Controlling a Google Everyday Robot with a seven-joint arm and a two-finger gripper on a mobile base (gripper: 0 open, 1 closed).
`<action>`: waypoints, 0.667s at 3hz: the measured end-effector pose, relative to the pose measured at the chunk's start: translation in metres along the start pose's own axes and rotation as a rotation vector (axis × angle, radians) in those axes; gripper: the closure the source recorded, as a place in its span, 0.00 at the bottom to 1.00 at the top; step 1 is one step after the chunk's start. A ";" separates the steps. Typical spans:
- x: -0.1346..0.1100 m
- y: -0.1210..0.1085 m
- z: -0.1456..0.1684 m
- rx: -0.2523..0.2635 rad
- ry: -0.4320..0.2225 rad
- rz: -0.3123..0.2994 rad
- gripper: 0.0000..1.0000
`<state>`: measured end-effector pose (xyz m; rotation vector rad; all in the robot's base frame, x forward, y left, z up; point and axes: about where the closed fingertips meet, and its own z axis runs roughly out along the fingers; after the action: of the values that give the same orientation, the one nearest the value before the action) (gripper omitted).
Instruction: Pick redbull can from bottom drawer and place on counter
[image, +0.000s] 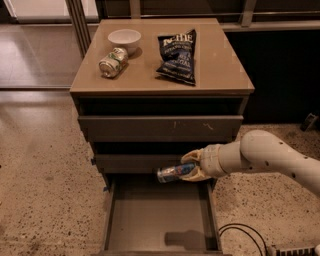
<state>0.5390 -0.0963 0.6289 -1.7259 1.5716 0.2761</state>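
My gripper (194, 167) is shut on the redbull can (172, 173), a slim blue-and-silver can held lying sideways. It hangs above the back of the open bottom drawer (160, 220), just in front of the middle drawer's front. The white arm reaches in from the right. The drawer floor below is bare and shows the can's shadow. The counter (220, 62) is the tan top of the cabinet, well above the gripper.
On the counter lie a green-and-silver can (113, 62) on its side, a white bowl (124, 38) and a dark chip bag (177, 56). The two upper drawers (160, 129) are slightly ajar. A black cable (240, 235) lies on the speckled floor at the right.
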 end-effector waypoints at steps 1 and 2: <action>-0.008 -0.025 -0.032 0.018 0.081 -0.064 1.00; -0.031 -0.059 -0.080 0.070 0.189 -0.166 1.00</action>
<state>0.5598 -0.1289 0.7258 -1.8581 1.5384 -0.0251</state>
